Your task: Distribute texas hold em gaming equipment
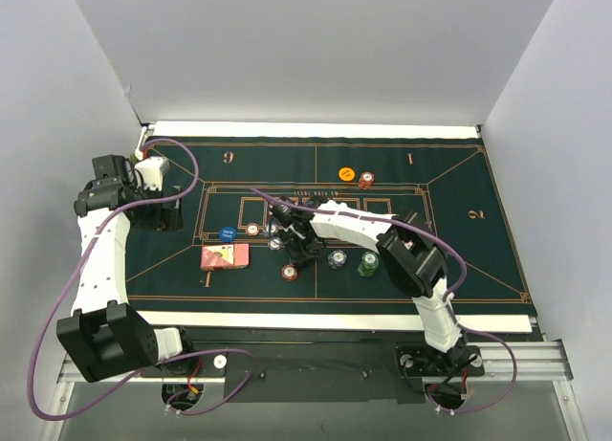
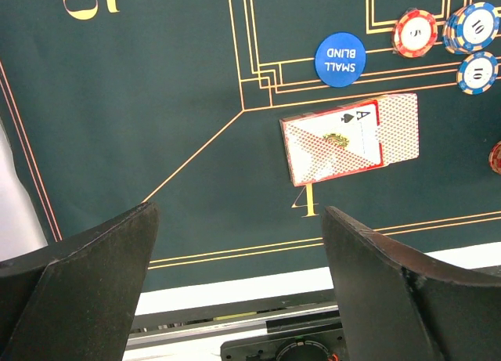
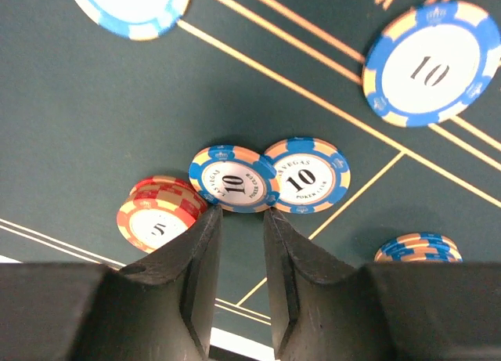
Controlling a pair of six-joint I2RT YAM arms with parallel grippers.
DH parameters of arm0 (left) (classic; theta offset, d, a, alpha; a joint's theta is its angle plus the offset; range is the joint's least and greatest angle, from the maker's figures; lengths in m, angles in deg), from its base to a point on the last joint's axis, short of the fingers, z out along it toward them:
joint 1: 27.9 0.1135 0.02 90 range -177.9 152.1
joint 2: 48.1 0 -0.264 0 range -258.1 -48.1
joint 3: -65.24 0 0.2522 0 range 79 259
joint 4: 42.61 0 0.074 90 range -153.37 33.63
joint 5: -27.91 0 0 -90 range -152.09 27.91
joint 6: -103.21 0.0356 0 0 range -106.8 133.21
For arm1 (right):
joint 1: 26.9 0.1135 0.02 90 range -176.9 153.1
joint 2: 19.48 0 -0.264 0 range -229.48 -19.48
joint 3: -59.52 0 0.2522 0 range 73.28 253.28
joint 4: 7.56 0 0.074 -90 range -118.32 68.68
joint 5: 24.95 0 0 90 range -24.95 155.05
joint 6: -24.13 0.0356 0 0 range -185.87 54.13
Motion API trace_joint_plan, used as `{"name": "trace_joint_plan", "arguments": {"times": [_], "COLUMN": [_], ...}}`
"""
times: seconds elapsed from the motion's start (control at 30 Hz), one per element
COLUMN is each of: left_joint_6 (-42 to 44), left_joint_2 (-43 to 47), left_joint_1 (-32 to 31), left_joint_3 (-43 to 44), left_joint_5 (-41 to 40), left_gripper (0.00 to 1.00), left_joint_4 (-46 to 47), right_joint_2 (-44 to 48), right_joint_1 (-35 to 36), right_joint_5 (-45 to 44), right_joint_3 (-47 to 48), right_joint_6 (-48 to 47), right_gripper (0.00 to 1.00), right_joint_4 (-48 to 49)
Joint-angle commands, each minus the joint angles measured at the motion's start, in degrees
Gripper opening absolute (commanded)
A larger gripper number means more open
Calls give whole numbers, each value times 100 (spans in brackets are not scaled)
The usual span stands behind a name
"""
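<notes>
Right end effector nearly closed, blue chip at tips — hidden overhead

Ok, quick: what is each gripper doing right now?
Left gripper: wide open, holding nothing.
Right gripper: jaws narrow, tips at the edge of a blue chip; whether it grips cannot be told.

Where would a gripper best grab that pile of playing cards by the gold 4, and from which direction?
Probably across its two long edges, straight down from above. The playing cards lie flat on the felt mat, leaving no way underneath, and that span is narrower. The pile is not squared up, so it may slide apart.
</notes>
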Motion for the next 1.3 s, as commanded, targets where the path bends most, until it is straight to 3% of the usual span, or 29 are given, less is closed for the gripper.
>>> {"name": "trace_joint_plan", "arguments": {"times": [0.0, 0.27, 0.43, 0.57, 0.7, 0.9, 1.17, 1.23, 1.27], "left_joint_6": [76, 76, 85, 67, 67, 50, 67, 67, 67], "left_joint_2": [169, 151, 107, 107, 125, 142, 125, 125, 107], "left_joint_1": [81, 90, 90, 90, 90, 90, 90, 90, 90], "left_joint_3": [142, 185, 203, 203, 168, 142, 186, 177, 177], "left_joint_5": [-13, -30, -39, -13, 5, 66, 92, 101, 110], "left_gripper": [96, 96, 96, 96, 96, 96, 96, 96, 96], "left_joint_4": [125, 117, 117, 125, 143, 152, 90, 90, 90], "right_joint_2": [-481, -1193, -1264, -782, -148, 222, 423, 616, 748], "right_joint_1": [30, -22, -13, -57, -198, -777, -1050, -1068, -1068], "right_joint_5": [-195, -354, -380, -477, -556, -811, -1004, -1048, -1074], "right_joint_3": [524, 2087, 2547, 2249, 1337, 439, 377, 263, 166], "right_joint_6": [-113, -272, -263, -289, -307, -263, -202, -184, -167], "right_gripper": [24, 24, 24, 27, 30, 36, 39, 45, 53], "right_joint_4": [-122, -465, -553, -545, -396, -159, -140, -140, -149]}}
